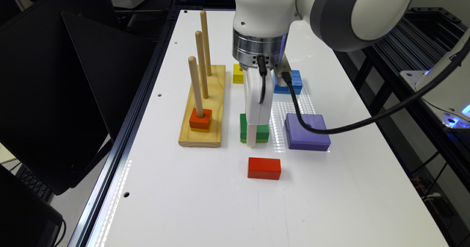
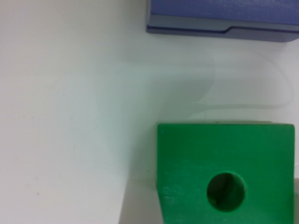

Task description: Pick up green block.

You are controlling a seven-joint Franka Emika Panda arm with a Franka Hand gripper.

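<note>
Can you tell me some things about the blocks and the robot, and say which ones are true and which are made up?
1. The green block sits on the white table. True.
2. The green block has a round hole in its top. True.
3. The purple block is slid onto a wooden peg. False: it lies on the table; an orange block is on the nearest peg.
4. The gripper is down by the red block. False: it is at the green block.
</note>
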